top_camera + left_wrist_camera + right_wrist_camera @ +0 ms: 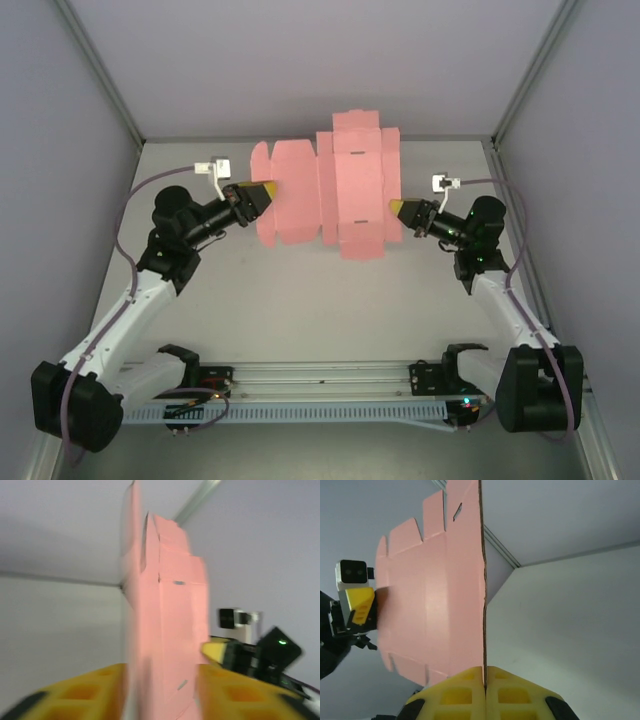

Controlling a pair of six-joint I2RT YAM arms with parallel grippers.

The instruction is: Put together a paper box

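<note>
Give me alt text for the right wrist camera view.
A flat pink paper box sheet with tabbed sides rises from the shut right gripper, which pinches its near edge. The left gripper's yellow tip sits at its far edge.

Blurred paper box [170, 630], its top beyond the frame (left wrist view).

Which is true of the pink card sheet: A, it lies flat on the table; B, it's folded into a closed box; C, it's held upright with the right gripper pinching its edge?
C: the right gripper is shut on the edge of the paper box, an unfolded sheet standing upright above the table.
</note>
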